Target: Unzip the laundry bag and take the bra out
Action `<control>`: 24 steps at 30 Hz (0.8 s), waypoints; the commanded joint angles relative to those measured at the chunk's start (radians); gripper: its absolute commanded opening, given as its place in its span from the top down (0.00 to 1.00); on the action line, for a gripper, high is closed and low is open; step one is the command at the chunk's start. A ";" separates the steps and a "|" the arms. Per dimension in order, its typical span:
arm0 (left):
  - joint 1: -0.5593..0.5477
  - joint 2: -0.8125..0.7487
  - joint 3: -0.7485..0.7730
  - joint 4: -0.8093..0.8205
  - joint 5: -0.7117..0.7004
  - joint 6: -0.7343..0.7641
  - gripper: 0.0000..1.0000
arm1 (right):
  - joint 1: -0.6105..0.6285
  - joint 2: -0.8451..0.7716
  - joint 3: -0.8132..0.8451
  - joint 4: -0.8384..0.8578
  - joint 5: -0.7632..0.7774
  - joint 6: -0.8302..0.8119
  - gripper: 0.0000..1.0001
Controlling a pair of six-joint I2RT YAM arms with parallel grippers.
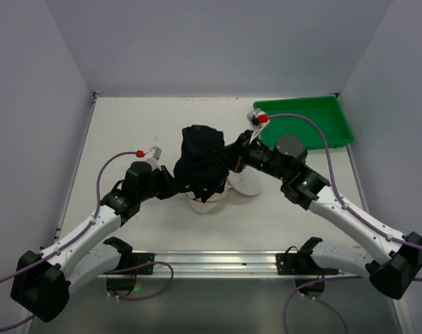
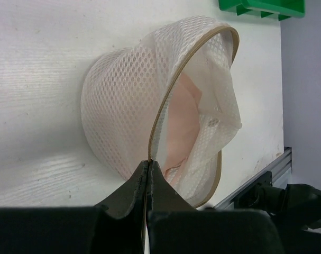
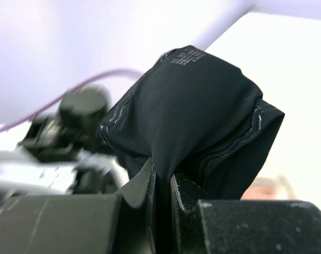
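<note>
Left gripper (image 2: 149, 170) pinched tight on the tan zip rim of the laundry bag (image 2: 120, 95). Bag is a cream mesh drum, mouth gaping, pinkish inside, standing upright on the counter (image 2: 38, 63). Right gripper (image 3: 161, 182) clamped on the black bra (image 3: 197, 106), which is bunched up and held above the bag.

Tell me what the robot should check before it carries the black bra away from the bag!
1. Laundry bag unzipped: ok, its mouth gapes open.
2. Left gripper pinching the bag's rim to hold it down: ok.
3. Right gripper shut on the bra: ok, fabric is clamped between the fingers.
4. Bra fully out of the bag: cannot tell; it hangs above the bag, but its lower edge is hidden.
5. Green tray within reach: ok.
</note>
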 commanded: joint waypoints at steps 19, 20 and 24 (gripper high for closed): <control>-0.001 0.020 0.015 0.002 -0.009 0.043 1.00 | -0.818 0.254 0.296 -0.133 0.360 0.002 1.00; -0.001 0.023 0.015 0.000 -0.008 0.046 1.00 | -0.836 0.284 0.316 -0.127 0.370 0.009 1.00; -0.001 0.025 0.020 -0.014 -0.002 0.050 1.00 | -0.910 0.468 0.360 -0.044 0.422 0.057 1.00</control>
